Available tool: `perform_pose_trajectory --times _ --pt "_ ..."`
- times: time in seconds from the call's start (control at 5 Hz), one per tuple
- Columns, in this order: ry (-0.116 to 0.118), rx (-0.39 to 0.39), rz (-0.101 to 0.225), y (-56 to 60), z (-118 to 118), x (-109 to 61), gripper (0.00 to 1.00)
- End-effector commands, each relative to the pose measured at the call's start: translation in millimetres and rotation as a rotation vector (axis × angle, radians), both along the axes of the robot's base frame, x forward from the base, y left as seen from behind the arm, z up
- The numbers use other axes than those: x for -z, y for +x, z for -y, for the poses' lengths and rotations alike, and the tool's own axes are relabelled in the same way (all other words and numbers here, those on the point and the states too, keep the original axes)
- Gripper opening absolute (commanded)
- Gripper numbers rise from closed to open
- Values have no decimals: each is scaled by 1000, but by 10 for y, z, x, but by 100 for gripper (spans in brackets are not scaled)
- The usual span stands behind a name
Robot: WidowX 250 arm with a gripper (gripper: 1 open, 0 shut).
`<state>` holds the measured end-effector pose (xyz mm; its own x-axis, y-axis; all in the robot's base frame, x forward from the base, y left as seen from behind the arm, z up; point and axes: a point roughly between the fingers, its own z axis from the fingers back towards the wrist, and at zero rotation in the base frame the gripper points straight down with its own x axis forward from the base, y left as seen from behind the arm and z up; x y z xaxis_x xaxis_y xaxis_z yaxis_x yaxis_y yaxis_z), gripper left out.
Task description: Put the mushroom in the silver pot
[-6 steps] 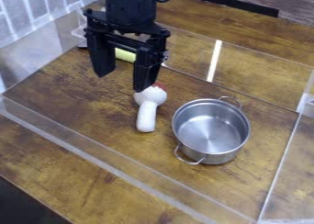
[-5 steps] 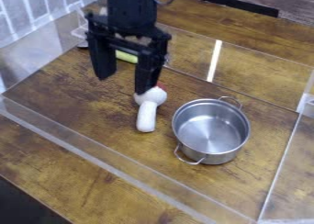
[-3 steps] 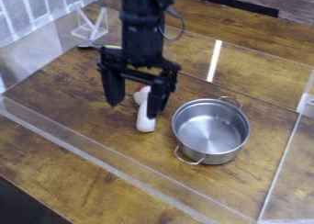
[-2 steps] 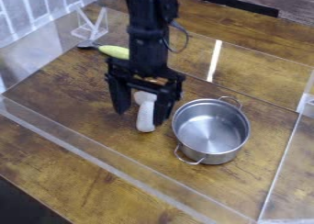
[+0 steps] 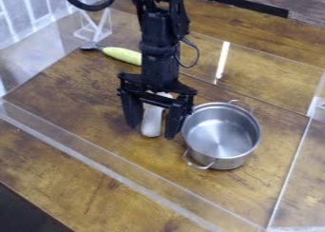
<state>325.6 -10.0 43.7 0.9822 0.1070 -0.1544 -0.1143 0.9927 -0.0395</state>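
Wood tabletop (image 5: 76, 112) fills most of what I can see, brown planks with clear plastic walls standing around the work area. On it, to the right of centre, sits the silver pot (image 5: 221, 134), upright and with nothing inside, its shiny bottom bare. So the main thing is not done: nothing has gone into the pot yet.

Next in size is the black arm, reaching straight down with the gripper (image 5: 158, 117) low over the table just left of the pot. Its jaws are spread wide, one finger on each side of the mushroom (image 5: 154, 119), which shows white between them and looks to be resting on the wood, close beside the pot's rim. I'd judge the fingers are around it but not squeezing.

Farther back lies a yellow-green banana-like object (image 5: 121, 55), well clear of all this.

What's left, I'd say: closing on the mushroom, lifting it, carrying it the short way right, and letting go over the pot.
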Motion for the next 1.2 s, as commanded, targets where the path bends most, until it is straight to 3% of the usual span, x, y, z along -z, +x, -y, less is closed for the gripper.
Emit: perform_pose_trajectory --times 0.0,0.2,0.4,0.6,0.8,1.0 --pt "-3 -16 58 125 -72 -123 0" --pt "-7 -19 57 144 -80 -107 0" --pt "-23 -31 61 181 -104 -181 100" --pt "-35 -56 66 199 -138 -266 100" --pt "-36 -62 61 225 -151 -226 0" --pt "-36 -65 56 243 -156 -192 0"
